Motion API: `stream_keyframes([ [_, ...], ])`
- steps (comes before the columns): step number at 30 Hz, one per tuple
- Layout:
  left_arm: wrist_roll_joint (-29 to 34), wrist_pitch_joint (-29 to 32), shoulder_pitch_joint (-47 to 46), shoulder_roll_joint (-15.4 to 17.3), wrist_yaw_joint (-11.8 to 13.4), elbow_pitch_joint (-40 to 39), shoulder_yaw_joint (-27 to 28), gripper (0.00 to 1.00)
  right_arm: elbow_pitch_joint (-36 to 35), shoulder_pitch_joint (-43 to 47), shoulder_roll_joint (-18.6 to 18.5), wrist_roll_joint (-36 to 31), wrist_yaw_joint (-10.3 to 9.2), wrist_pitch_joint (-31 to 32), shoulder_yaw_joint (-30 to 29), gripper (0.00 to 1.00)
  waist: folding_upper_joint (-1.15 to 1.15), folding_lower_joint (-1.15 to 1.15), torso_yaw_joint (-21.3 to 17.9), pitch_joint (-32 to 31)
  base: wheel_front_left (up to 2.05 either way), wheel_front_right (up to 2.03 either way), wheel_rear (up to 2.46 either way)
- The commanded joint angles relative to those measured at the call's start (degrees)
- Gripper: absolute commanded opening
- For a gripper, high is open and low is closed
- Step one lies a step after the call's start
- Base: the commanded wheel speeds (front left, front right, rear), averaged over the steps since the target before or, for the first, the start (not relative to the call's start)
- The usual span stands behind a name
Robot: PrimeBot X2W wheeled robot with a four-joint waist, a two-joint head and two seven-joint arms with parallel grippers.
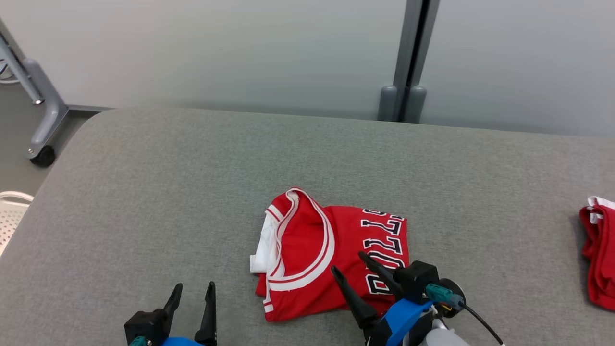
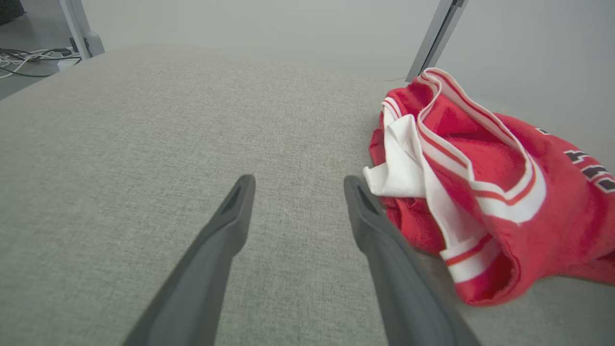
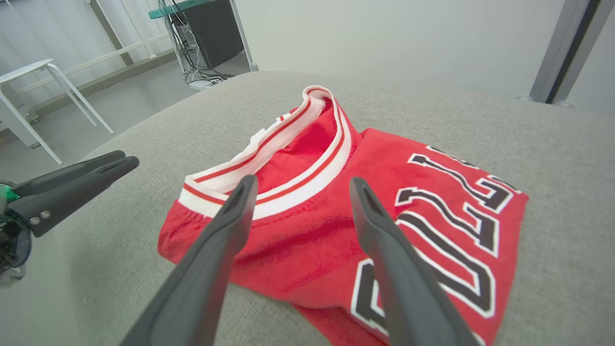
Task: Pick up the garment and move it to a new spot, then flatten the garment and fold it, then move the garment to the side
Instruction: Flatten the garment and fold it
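The garment (image 1: 331, 252) is a red jersey with white trim and black lettering, lying folded near the front middle of the grey padded table (image 1: 192, 192). My right gripper (image 1: 350, 264) hovers open over its near right corner, nothing between its fingers; in the right wrist view the garment (image 3: 365, 206) spreads beneath the open right gripper (image 3: 300, 185). My left gripper (image 1: 194, 288) stands open to the left of the garment, apart from it. In the left wrist view the garment (image 2: 490, 192) lies to the right of the open left gripper (image 2: 298, 182).
Another red cloth (image 1: 598, 250) lies at the table's right edge. A grey post (image 1: 408, 62) stands behind the table, a wheeled frame leg (image 1: 41, 120) at the far left. A white stool (image 3: 33, 77) and a cabinet with cables (image 3: 206, 38) stand on the floor beyond.
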Motion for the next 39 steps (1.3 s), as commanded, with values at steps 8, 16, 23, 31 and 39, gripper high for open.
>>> stream_keyframes([
  [8,-2.91,-0.12,-2.04,1.34,0.08,-0.61,-3.23,1.0,6.81,-7.03,-0.35,4.4,0.03,0.34,0.92,1.0,0.0,0.0,4.93,3.07,0.0,0.0,0.0],
  [16,-4.65,-0.12,-2.8,1.64,0.08,-0.31,-6.79,1.0,12.66,-11.03,-0.31,9.83,0.03,1.64,3.94,1.0,0.0,0.0,6.13,4.39,0.0,0.0,0.0],
  [23,-6.08,-0.12,-3.01,2.05,0.08,-0.67,-8.3,1.0,16.38,-13.24,-0.33,11.5,0.03,2.98,6.22,0.47,0.0,0.0,6.74,5.51,0.0,0.0,0.0],
  [31,-6.85,-0.12,-3.98,2.55,0.08,-0.13,-8.52,1.0,19.54,-14.84,-0.29,11.86,0.03,4.72,6.74,0.0,0.0,0.0,7.5,6.16,0.0,0.0,0.0],
  [39,-7.26,-0.12,-4.43,2.29,0.08,0.79,-8.81,1.0,21.41,-15.91,-0.29,11.46,0.03,5.52,6.52,0.0,0.0,0.0,9.01,6.72,0.0,0.0,0.0],
])
